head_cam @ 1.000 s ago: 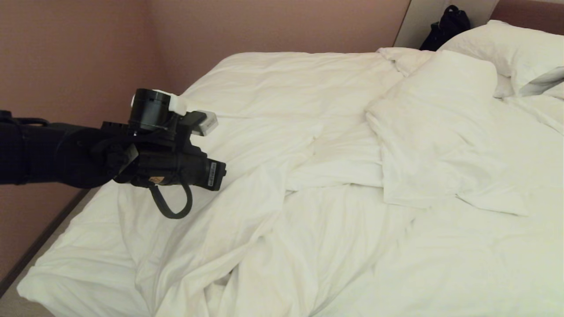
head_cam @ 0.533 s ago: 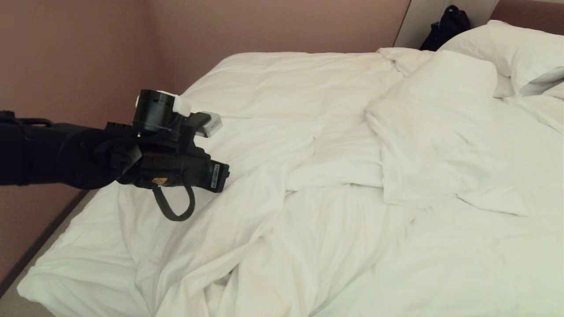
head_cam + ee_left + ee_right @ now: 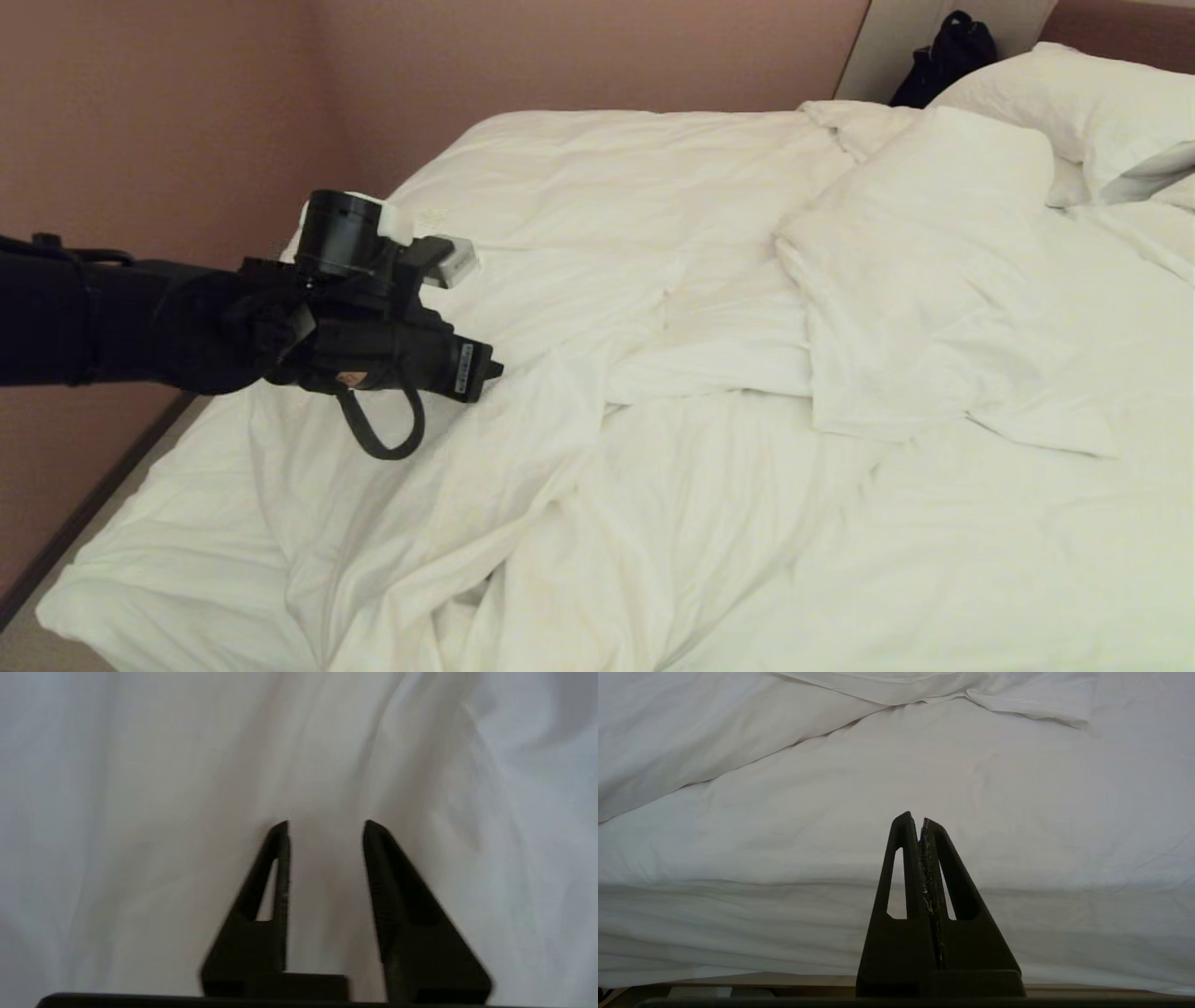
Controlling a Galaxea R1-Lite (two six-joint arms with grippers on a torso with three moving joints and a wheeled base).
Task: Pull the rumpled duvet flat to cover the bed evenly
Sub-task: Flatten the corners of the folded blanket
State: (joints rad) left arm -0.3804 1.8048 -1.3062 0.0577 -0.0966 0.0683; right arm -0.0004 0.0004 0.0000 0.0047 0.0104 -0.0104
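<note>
Duvet [image 3: 579, 485] spread rumpled over bed [image 3: 23, 597], folds bunched near middle. Pillows [image 3: 943, 215] on bed at far right, one lying onto duvet. Bag [image 3: 943, 51] behind pillows, against wall. My left pincer [image 3: 495, 371] over duvet's left part. Wall [image 3: 140, 121] along bed's left.
</note>
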